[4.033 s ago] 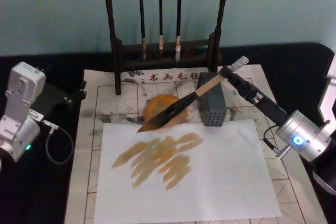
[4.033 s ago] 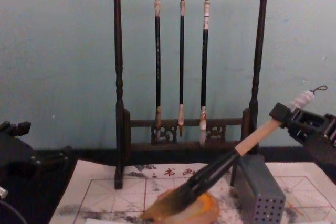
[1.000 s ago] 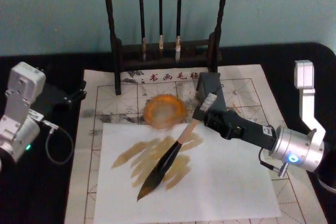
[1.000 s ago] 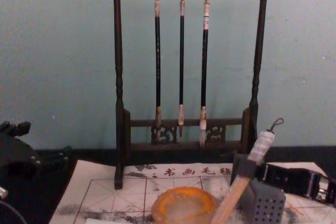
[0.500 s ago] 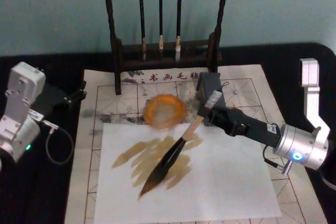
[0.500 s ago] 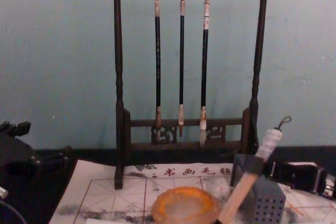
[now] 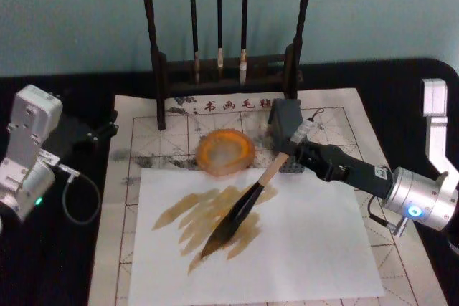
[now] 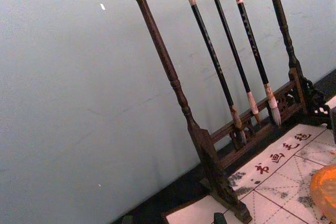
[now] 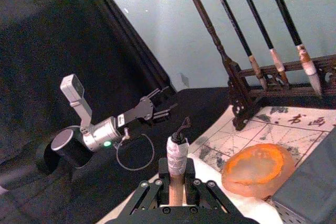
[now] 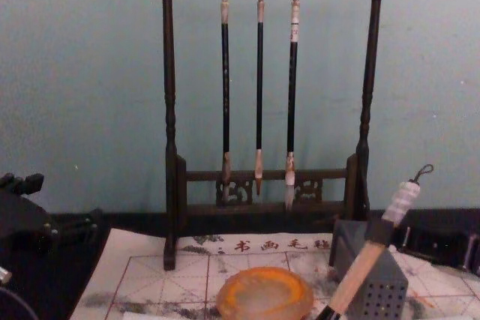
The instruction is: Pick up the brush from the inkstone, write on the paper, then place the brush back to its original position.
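White sheet (image 7: 308, 249): brush (image 7: 246, 207) well inside edges.

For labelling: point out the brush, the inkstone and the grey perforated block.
the brush (image 7: 244, 209), head view, black lower section.
the inkstone (image 7: 226, 150), head view, greyish centre.
the grey perforated block (image 10: 382, 297), chest view, perforated front face.

The right pincer (image 7: 301, 151) is black with small screws; behind it is a silver cylinder (image 7: 423, 202) with a blue light (image 7: 412, 211). Behind the black left pincer (image 7: 107, 128) are a white-grey housing (image 7: 30, 123), a green light (image 7: 38, 201) and a looped cable (image 7: 80, 202).
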